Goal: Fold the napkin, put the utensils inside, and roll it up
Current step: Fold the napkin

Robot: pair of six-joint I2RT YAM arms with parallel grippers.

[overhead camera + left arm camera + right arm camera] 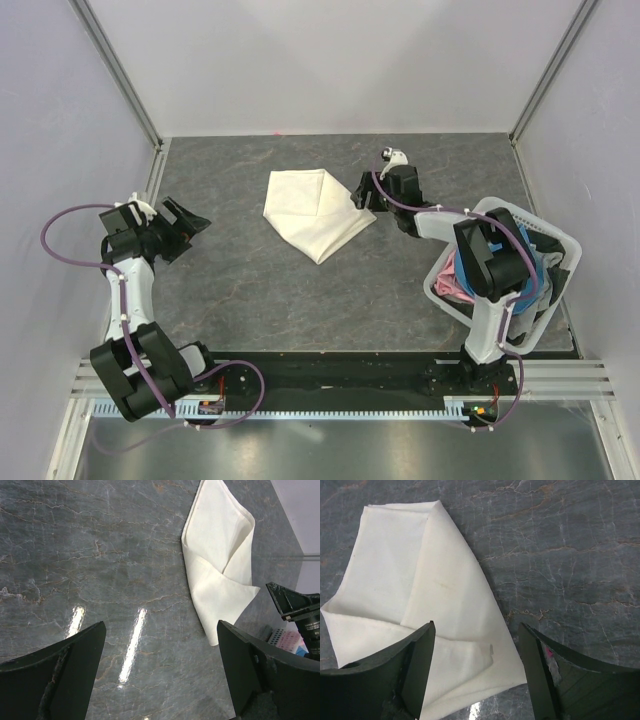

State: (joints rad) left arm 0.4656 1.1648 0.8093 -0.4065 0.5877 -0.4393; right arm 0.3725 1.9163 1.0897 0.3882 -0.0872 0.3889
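Note:
The cream-white napkin (315,210) lies folded and a little rumpled on the grey table, back centre. It also shows in the left wrist view (220,560) and in the right wrist view (430,615). My right gripper (366,196) is open and empty, just above the napkin's right corner; in the right wrist view (477,645) its jaws straddle that corner. My left gripper (196,222) is open and empty over bare table at the left, well apart from the napkin; the left wrist view (160,650) shows mostly table between its jaws, with a corner of the napkin beside the right jaw. The black utensil is out of view.
A white basket (565,240) stands at the right edge with blue cloth (528,250) and pink cloth (452,282) in it, behind the right arm. White walls and metal posts close in the table's back and sides.

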